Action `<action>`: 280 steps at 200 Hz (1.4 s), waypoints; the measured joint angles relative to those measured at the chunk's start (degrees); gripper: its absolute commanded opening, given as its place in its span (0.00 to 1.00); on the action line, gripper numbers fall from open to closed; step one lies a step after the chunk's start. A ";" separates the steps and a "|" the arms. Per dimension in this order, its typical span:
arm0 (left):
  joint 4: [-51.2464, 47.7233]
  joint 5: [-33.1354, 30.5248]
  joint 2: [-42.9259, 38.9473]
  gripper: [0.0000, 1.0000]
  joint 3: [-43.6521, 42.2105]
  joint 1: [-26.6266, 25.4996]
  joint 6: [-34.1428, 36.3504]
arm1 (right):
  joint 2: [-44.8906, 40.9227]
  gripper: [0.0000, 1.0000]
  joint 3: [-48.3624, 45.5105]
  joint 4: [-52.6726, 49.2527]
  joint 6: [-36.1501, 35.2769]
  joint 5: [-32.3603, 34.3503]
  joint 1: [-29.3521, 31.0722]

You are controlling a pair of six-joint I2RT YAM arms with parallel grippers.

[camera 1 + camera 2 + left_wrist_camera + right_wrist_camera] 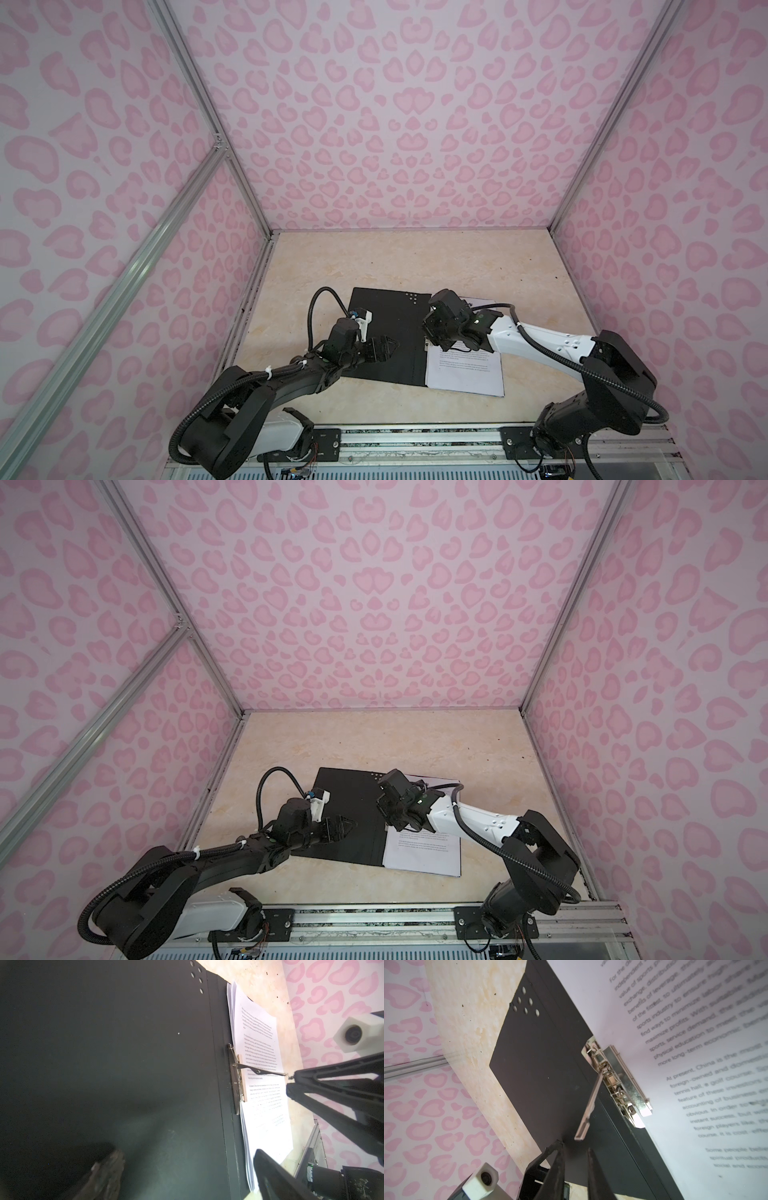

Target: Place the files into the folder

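Beside the files, right gripper is hovering, narrowly parted, at the folder clip lever; left gripper is gaping wide.

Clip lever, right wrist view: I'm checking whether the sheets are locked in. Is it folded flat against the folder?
No, the lever stands raised off the folder, its tip near the right gripper.

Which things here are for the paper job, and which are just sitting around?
For the job: files, folder, its metal clip, left gripper, right gripper.
Just there: table, pink walls, metal frame.
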 measured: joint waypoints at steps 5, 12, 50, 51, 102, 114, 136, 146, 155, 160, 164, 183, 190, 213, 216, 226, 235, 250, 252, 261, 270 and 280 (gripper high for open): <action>0.02 0.00 -0.07 0.99 -0.07 0.00 -0.02 | -0.13 0.21 -0.04 -0.07 0.37 0.26 -0.09; 0.00 0.00 -0.09 0.99 -0.09 0.00 -0.04 | -0.46 0.21 -0.11 -0.20 0.48 0.50 -0.28; -0.11 0.02 -0.17 0.99 -0.09 0.00 -0.09 | -2.05 0.21 -0.87 -0.44 0.87 2.01 -2.16; -0.11 0.02 -0.17 0.99 -0.09 0.00 -0.09 | -2.08 0.21 -0.90 -0.44 0.87 2.01 -2.19; 0.07 0.09 0.07 0.99 -0.09 0.00 -0.09 | -0.94 0.22 -1.03 0.04 1.38 1.18 -2.62; 0.20 0.15 0.15 0.99 -0.07 0.00 -0.09 | -0.59 0.22 -1.03 0.48 1.70 1.07 -2.67; 0.61 0.22 0.50 0.99 -0.07 0.00 -0.09 | -0.07 0.22 -1.14 1.42 1.73 0.66 -2.89; 0.61 0.22 0.50 0.99 -0.07 0.00 -0.09 | 0.20 0.22 -1.42 2.21 1.77 0.63 -2.99; 0.63 0.24 0.52 0.99 -0.07 0.00 -0.09 | 0.52 0.21 -1.44 2.23 1.95 0.63 -3.06; 0.63 0.26 0.55 0.99 -0.07 0.00 -0.09 | 0.70 0.22 -1.44 2.27 2.03 0.63 -3.17; 0.63 0.26 0.59 0.99 -0.07 0.00 -0.09 | 0.87 0.21 -1.44 2.36 2.10 0.63 -3.17; 0.79 0.44 0.83 0.99 -0.04 0.00 -0.09 | 1.40 0.21 -1.44 2.82 2.14 0.24 -3.28; 0.79 0.44 0.83 0.99 -0.04 0.00 -0.09 | 1.49 0.19 -1.51 3.21 2.14 0.24 -3.32; 0.81 0.46 0.83 0.99 -0.04 0.00 -0.09 | 1.88 0.17 -1.51 4.37 2.19 0.07 -3.41; 0.81 0.46 0.83 0.99 -0.04 0.00 -0.09 | 1.95 0.17 -1.51 4.50 2.16 -0.07 -3.41; 0.81 0.46 0.83 0.99 -0.04 0.00 -0.09 | 2.14 0.17 -1.51 4.76 2.19 -0.63 -3.41; 0.81 0.46 0.83 0.99 -0.04 0.00 -0.09 | 2.16 0.16 -1.57 4.76 2.21 -0.70 -3.41; 0.81 0.46 0.83 0.99 -0.04 0.00 -0.09 | 2.16 0.16 -1.97 4.94 2.40 -0.83 -3.41; 0.81 0.46 0.83 0.99 -0.04 0.00 -0.09 | 2.16 0.16 -2.01 4.94 2.40 -0.85 -3.41; 0.81 0.48 0.83 0.99 -0.04 0.00 -0.09 | 2.14 0.16 -2.25 4.94 2.64 -0.87 -3.41; 0.83 0.48 0.85 0.99 -0.04 0.00 -0.09 | 2.08 0.16 -2.49 4.94 2.67 -0.94 -3.41; 0.83 0.48 0.85 0.99 -0.04 0.00 -0.09 | 1.99 0.17 -2.62 4.90 2.73 -1.01 -3.41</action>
